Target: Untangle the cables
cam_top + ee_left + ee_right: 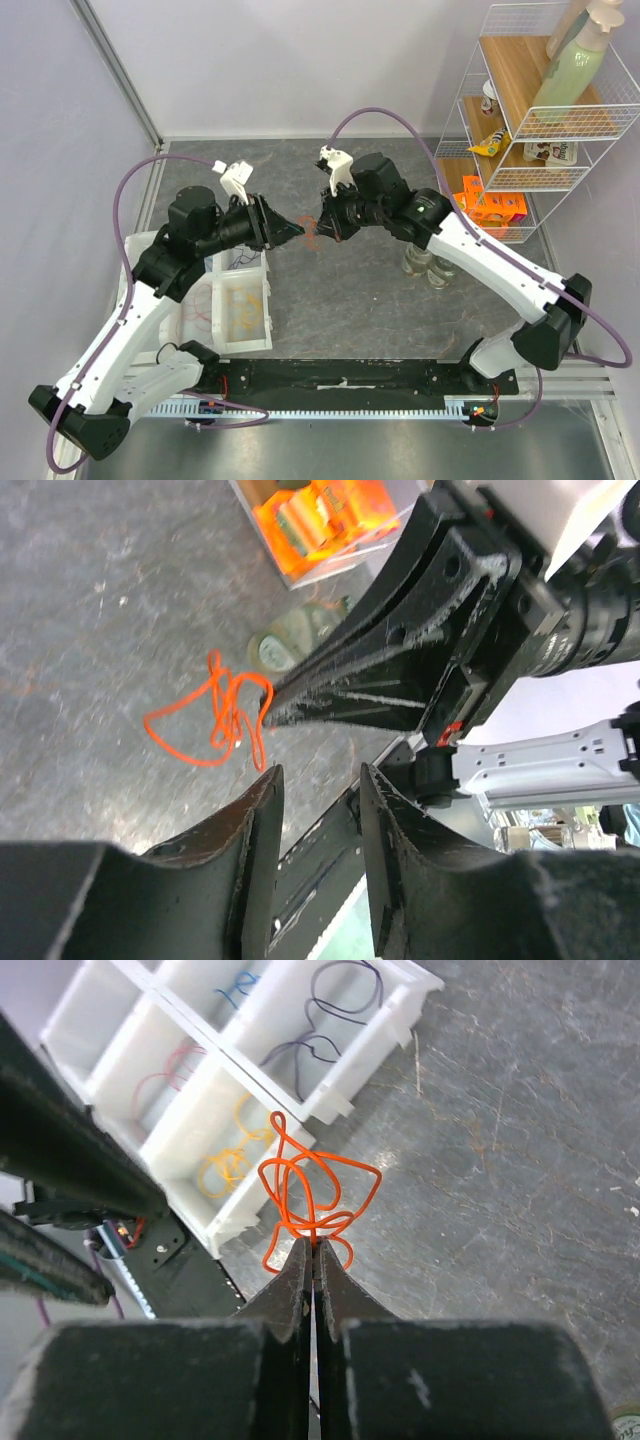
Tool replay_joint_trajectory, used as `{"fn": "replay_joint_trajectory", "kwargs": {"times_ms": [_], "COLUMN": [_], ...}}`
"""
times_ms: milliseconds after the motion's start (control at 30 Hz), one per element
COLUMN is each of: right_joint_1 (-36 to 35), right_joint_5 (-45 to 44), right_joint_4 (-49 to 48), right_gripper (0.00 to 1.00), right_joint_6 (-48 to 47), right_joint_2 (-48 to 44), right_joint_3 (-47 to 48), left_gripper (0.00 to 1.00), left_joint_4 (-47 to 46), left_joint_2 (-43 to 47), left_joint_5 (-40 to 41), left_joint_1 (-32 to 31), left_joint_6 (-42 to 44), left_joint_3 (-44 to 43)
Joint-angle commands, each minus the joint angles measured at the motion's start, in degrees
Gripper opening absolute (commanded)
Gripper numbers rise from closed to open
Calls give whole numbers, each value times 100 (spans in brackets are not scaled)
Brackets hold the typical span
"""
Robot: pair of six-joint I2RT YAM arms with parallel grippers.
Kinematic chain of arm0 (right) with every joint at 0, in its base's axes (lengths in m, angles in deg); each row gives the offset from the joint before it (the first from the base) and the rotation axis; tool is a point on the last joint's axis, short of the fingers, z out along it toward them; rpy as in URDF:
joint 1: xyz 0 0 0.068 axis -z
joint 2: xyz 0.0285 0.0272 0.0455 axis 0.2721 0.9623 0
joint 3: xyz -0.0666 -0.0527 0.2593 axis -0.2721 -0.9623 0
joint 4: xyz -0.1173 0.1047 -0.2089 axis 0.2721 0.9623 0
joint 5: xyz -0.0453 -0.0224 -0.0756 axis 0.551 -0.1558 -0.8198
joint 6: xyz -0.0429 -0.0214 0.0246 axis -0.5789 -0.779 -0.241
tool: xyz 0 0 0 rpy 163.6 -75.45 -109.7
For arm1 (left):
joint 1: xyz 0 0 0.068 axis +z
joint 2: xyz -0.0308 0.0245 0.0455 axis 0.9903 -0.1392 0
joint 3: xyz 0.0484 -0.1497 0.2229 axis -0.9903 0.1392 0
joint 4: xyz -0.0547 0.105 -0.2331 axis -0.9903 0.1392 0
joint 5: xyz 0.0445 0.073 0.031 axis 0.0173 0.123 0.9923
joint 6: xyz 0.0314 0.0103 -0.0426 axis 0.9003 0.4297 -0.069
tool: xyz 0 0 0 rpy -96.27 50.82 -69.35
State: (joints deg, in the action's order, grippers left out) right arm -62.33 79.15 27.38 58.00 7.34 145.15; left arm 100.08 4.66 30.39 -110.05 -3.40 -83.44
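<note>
**Orange wire between two tools**

The right tool (313,1250) was pinched shut on the orange wire (310,1195). The wire was a knotted bunch of loops, and it stuck out past the tool's tip, over the worktop (360,310). The left tool (320,780) faced it, almost tip to tip, with its fingers apart and nothing in them. The bunch lay just ahead of that gap and a little to one side. So the left arm looked best placed to grab a loose loop. There was bare worktop below them. The white tray (370,1050) sat near on the left arm's side, so pulling that way had less room.
</note>
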Motion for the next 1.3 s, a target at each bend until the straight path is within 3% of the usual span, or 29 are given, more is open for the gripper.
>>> {"fn": "replay_joint_trajectory", "kwargs": {"times_ms": [0,300,467,633,700,900,1033,1267], "right_joint_1": [14,58,84,93,93,93,93,93], "right_joint_5": [336,600,635,792,907,1258,1268,1250], "right_joint_4": [-242,-637,-664,-708,-725,-752,-769,-778], "right_gripper": [0,0,0,0,0,0,0,0], "right_joint_6": [52,351,351,333,316,246,254,263], "right_joint_2": [-447,-737,-746,-790,-808,-808,-843,-869], "right_joint_3": [172,40,40,31,5,-39,-91,-118], "left_gripper": [42,43,38,36,42,45,49,50], "left_joint_4": [-473,-464,-438,53,273,1020,820,731], "left_joint_2": [63,186,292,415,397,-787,-1097,-1106], "left_joint_5": [-110,-100,84,1153,1446,-133,-1074,-1428], "left_joint_1": [2,2,10,10,10,230,336,336], "left_joint_6": [219,26,69,280,281,80,-246,-335], "left_joint_3": [-417,-382,-417,-751,-874,-1717,-1710,-1428]}}
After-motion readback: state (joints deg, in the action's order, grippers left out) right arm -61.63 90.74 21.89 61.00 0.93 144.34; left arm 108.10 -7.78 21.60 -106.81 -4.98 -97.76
